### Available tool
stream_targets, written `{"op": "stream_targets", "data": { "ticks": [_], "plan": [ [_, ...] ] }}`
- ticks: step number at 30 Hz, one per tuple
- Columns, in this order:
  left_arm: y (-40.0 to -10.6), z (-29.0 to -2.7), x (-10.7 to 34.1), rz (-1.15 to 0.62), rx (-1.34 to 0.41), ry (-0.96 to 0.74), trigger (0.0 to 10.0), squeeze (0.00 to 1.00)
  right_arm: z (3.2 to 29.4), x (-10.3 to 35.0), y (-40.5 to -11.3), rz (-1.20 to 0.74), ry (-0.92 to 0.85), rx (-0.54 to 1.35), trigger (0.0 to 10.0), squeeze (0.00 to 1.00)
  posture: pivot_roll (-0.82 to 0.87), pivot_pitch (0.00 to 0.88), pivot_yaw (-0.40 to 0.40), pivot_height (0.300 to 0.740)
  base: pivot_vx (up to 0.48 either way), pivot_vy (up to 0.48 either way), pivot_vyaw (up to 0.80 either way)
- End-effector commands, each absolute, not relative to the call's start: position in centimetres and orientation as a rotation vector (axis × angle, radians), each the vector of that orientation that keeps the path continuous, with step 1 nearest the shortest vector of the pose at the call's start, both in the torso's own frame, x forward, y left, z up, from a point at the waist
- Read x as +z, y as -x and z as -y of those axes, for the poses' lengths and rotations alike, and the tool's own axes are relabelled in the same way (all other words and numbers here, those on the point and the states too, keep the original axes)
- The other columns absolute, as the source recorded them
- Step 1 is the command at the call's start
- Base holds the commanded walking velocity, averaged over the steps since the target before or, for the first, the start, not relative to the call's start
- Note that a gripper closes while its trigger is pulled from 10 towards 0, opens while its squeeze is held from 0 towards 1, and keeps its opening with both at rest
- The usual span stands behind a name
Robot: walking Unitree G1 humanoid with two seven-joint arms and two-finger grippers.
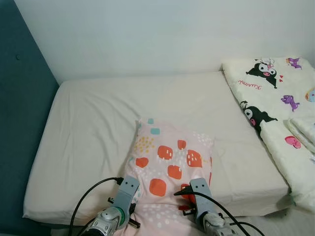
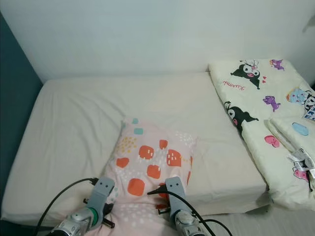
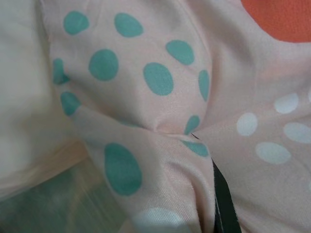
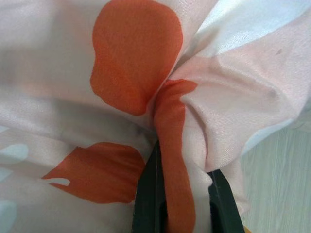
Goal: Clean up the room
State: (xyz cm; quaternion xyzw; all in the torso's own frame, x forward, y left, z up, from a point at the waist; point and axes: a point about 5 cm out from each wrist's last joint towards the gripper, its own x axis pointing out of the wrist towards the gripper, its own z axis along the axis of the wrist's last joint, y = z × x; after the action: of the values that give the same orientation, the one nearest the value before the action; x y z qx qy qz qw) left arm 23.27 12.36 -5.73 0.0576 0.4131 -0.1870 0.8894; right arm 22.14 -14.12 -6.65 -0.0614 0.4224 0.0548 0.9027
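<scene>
A pink pillow with orange blobs, teal dots and white dots lies on the near half of the bed, its lower edge hanging over the front side. My left gripper is at the pillow's near left corner. In the left wrist view, teal-dotted cloth bunches into a pinch beside one black finger. My right gripper is shut on a fold of the orange-patched cloth at the near right edge, with a finger on each side of the fold.
The bed has a cream sheet and runs back to a white wall. A teal headboard stands along the left. A white quilt with cartoon prints lies folded on the right. Pale floor shows at the lower right.
</scene>
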Motion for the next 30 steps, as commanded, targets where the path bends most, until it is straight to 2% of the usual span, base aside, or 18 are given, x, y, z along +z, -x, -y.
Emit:
{"op": "stream_targets", "data": {
  "ticks": [1,14,20,30],
  "plan": [
    [-22.11,-13.33,-6.57,-0.911,-0.342,-0.114,10.0,0.00,14.98,-7.84,-20.18,-0.960,0.137,0.094,10.0,0.00,0.03,0.060,0.028,0.740,0.000,0.000,0.00],
    [-21.92,-13.58,-6.73,-0.938,-0.321,-0.094,10.0,0.00,15.00,-7.91,-20.05,-0.963,0.143,0.096,10.0,0.00,0.03,0.059,0.029,0.740,0.000,0.000,0.00],
    [-22.05,-12.67,-6.54,-0.909,-0.422,-0.170,10.0,0.00,15.02,-7.93,-20.01,-0.964,0.142,0.096,10.0,0.00,0.03,0.061,0.028,0.740,0.000,0.000,0.00],
    [-21.67,-13.22,-6.82,-0.943,-0.362,-0.082,10.0,0.00,14.98,-7.93,-19.99,-0.963,0.138,0.096,10.0,0.00,0.03,0.060,0.029,0.740,0.000,0.000,0.00]
  ]
}}
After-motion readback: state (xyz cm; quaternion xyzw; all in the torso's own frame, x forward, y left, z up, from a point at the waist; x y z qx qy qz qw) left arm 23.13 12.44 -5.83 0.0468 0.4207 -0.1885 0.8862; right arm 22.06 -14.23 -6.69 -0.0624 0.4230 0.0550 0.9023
